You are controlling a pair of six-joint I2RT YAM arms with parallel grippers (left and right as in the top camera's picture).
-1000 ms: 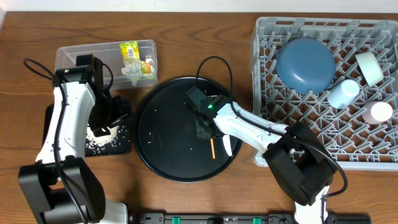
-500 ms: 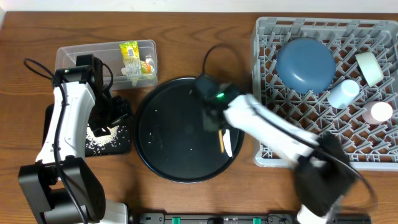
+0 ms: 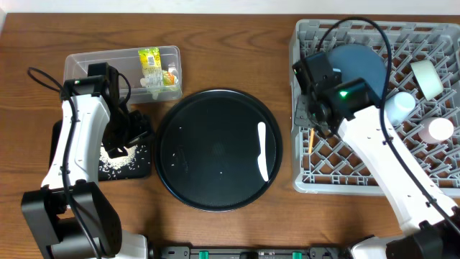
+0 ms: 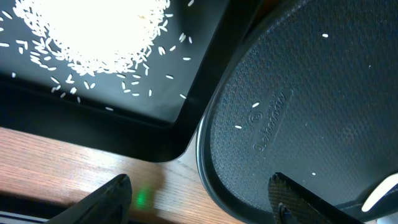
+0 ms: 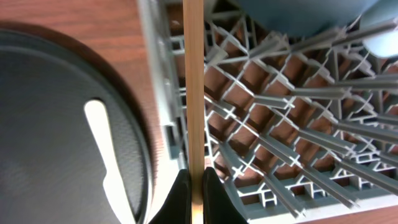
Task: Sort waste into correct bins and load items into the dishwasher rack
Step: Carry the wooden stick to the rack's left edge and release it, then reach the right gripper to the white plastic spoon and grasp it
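Wooden table (image 3: 215, 29). Right gripper (image 5: 193, 186) clamped on stick (image 5: 193, 93), over rack (image 5: 160, 81) edge; released there, stick could slip through lattice or fall outside. Left gripper (image 4: 202, 202) stood apart, empty.

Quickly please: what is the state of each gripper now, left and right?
Left gripper: open, holding nothing.
Right gripper: closed on the thin wooden stick.

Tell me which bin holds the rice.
The shallow black tray, left of the round tray, holds the rice pile. The clear tub holds wrappers, with no rice visible in it.
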